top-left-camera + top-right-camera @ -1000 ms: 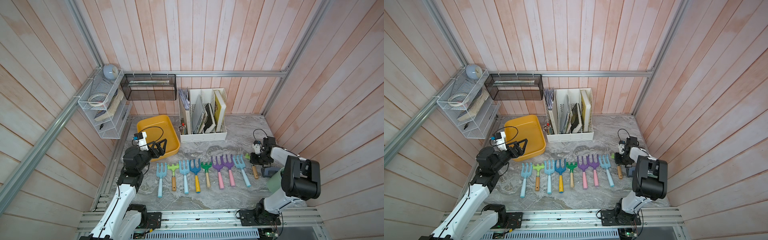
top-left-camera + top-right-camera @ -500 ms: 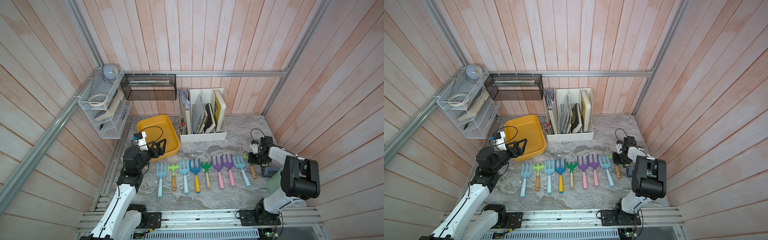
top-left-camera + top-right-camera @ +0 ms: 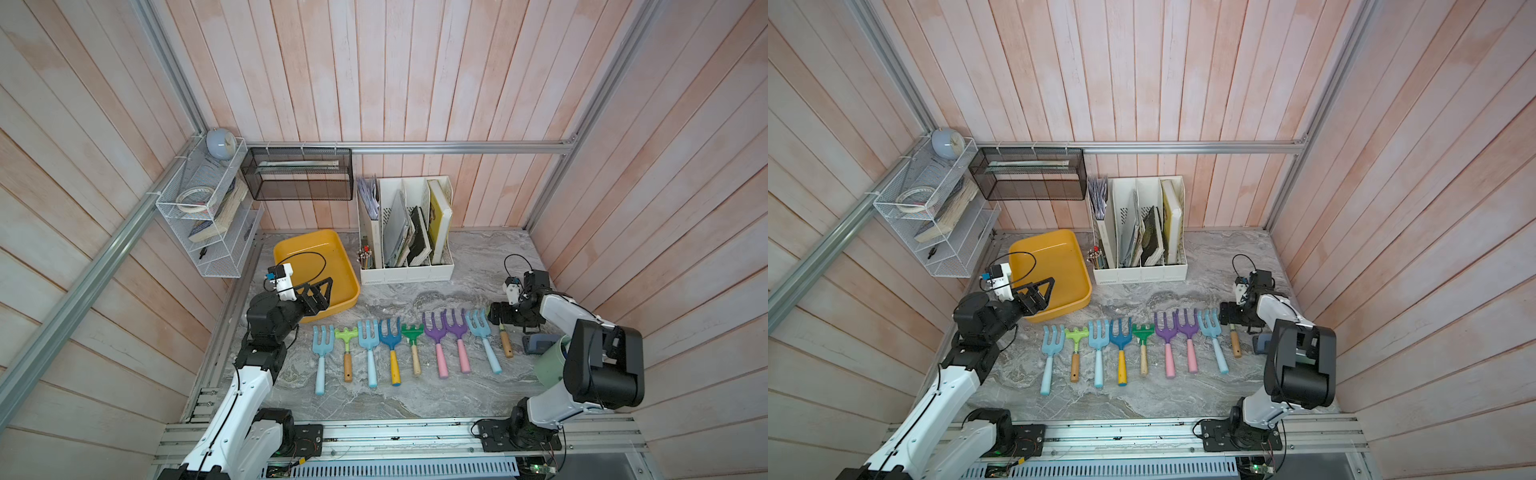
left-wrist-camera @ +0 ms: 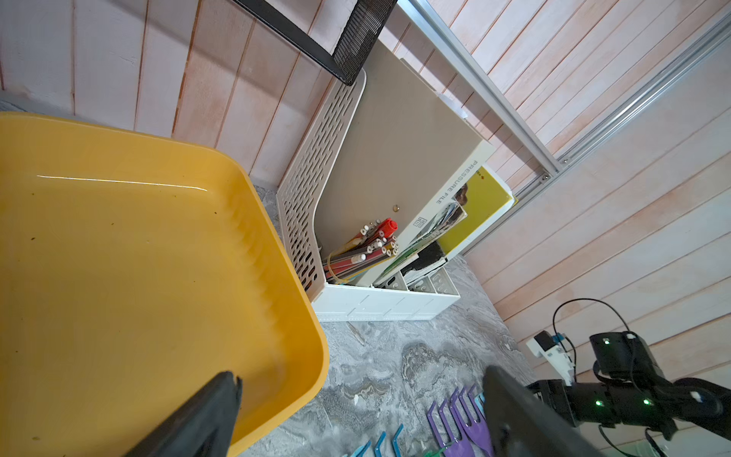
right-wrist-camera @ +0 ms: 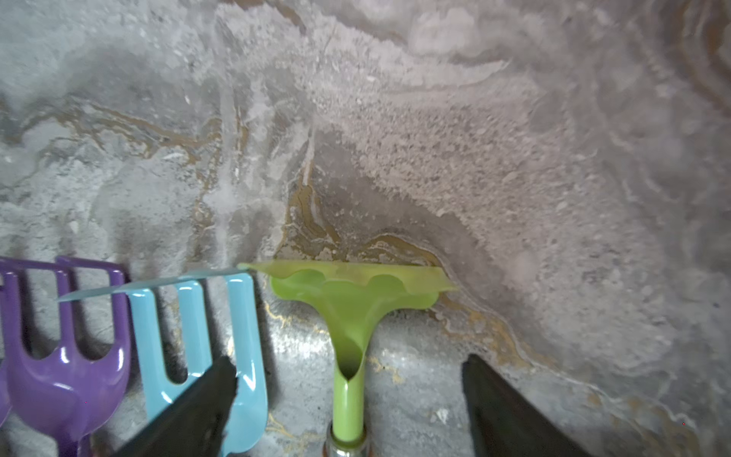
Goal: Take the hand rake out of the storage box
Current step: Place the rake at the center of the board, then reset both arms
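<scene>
Release is judged done: the lime-green wooden-handled hand rake [image 5: 348,308] is laid on the marbled counter [image 5: 474,158], outside the yellow plastic storage box [image 3: 332,270], and the spread right end effector [image 5: 350,364] must be raised clear.

Hand rakes [image 3: 1120,334] lie beside the storage box [image 3: 1059,266].

Top views: stereo pair mounted high, angled down toward the back wall [image 3: 374,83], far enough to frame the whole cell; near-identical coverage. My left wrist cam: low, close over the storage box [image 4: 118,257], facing the file organizer [image 4: 312,190]; it catches my right arm [image 4: 617,395], as both top views do. My right wrist cam: tight on the tabletop [image 5: 435,138], looking down at the lime hand rake [image 5: 348,300].
</scene>
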`<state>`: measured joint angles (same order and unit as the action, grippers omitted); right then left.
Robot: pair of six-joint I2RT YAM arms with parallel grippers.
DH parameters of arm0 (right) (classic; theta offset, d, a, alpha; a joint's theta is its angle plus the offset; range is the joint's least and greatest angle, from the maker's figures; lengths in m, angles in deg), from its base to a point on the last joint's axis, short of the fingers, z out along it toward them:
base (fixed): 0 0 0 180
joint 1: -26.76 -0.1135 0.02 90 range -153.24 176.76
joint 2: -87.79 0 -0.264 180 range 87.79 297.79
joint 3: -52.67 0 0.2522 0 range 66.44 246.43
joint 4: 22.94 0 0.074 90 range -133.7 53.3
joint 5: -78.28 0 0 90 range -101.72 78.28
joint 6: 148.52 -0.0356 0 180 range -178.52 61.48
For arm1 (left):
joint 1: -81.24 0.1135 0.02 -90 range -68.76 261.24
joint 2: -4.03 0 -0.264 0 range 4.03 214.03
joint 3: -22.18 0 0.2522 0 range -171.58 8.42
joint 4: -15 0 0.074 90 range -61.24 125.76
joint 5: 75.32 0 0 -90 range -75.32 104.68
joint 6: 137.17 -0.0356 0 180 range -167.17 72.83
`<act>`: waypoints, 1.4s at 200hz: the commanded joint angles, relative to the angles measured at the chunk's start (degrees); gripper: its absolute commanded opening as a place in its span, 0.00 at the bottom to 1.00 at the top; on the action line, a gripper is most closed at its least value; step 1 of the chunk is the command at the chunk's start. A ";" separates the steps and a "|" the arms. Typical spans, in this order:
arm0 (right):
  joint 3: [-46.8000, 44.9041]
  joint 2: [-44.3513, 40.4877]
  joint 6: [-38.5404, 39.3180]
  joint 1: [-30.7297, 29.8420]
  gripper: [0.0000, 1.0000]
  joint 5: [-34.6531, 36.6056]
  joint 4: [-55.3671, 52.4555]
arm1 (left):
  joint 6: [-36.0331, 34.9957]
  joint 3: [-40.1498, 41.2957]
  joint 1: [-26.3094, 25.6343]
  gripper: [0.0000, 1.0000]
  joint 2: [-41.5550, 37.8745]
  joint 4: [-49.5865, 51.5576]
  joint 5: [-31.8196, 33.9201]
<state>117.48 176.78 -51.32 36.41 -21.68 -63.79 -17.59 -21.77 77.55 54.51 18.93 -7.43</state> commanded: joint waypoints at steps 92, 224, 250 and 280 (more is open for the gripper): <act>-31.32 -42.11 -7.10 -8.79 0.98 -1.00 55.63 | -12.19 4.59 7.95 1.00 10.52 -11.20 18.40; -40.79 -16.59 -4.74 -2.28 0.98 1.68 86.35 | -25.52 14.68 15.57 1.00 22.82 -49.66 13.94; -39.42 -12.47 -3.22 -2.26 0.98 -3.83 89.72 | -26.01 14.43 18.12 1.00 25.34 -52.16 9.96; -38.37 -12.79 -3.71 -2.11 0.98 -1.64 87.02 | -25.74 19.48 18.04 1.00 44.88 -84.97 3.24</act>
<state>77.55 163.88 -55.63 34.07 -22.79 21.59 -42.55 -3.46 95.59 86.38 -46.77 3.98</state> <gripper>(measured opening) 0.981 0.997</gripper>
